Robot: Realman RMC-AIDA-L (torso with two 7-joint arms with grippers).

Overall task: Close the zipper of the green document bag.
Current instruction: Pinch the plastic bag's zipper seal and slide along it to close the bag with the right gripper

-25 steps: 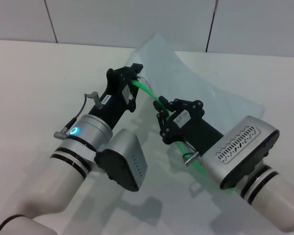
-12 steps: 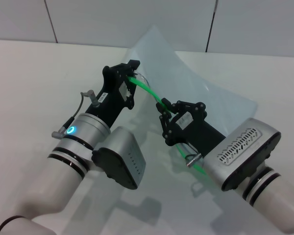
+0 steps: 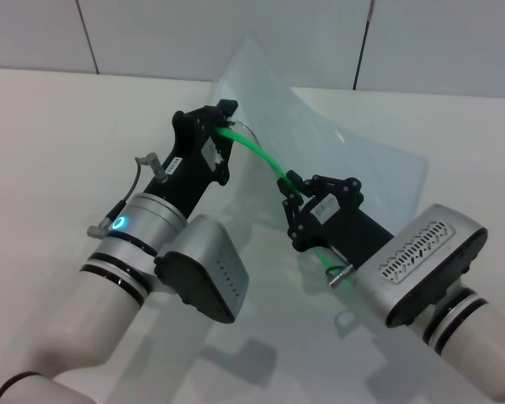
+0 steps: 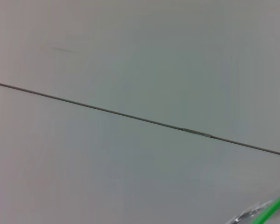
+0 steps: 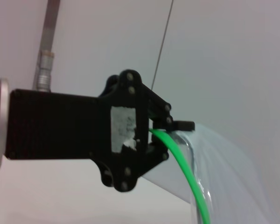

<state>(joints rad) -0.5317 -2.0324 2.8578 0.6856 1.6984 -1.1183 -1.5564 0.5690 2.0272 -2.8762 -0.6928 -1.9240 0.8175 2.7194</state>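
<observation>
The green document bag (image 3: 337, 160) is a translucent pale sheet, lifted off the table and bowed upward. Its zipper (image 3: 257, 151) runs as a bright green strip between both grippers. My left gripper (image 3: 225, 124) is shut on the strip's far end, at the bag's raised corner. My right gripper (image 3: 291, 192) is shut on the strip farther along, nearer to me; the slider is hidden between its fingers. In the right wrist view the left gripper (image 5: 155, 133) pinches the zipper (image 5: 191, 186) beside the bag (image 5: 233, 177). The left wrist view shows only a bit of zipper (image 4: 276, 209).
A white table (image 3: 50, 135) carries the bag, and a grey panelled wall (image 3: 194, 34) stands behind it. Both arms reach in from the near edge, close to each other. Nothing else lies on the table.
The right gripper has slid along the green strip to the right and toward me. The left gripper has drawn slightly back and left, so the strip between them is longer and the bag stands higher.
</observation>
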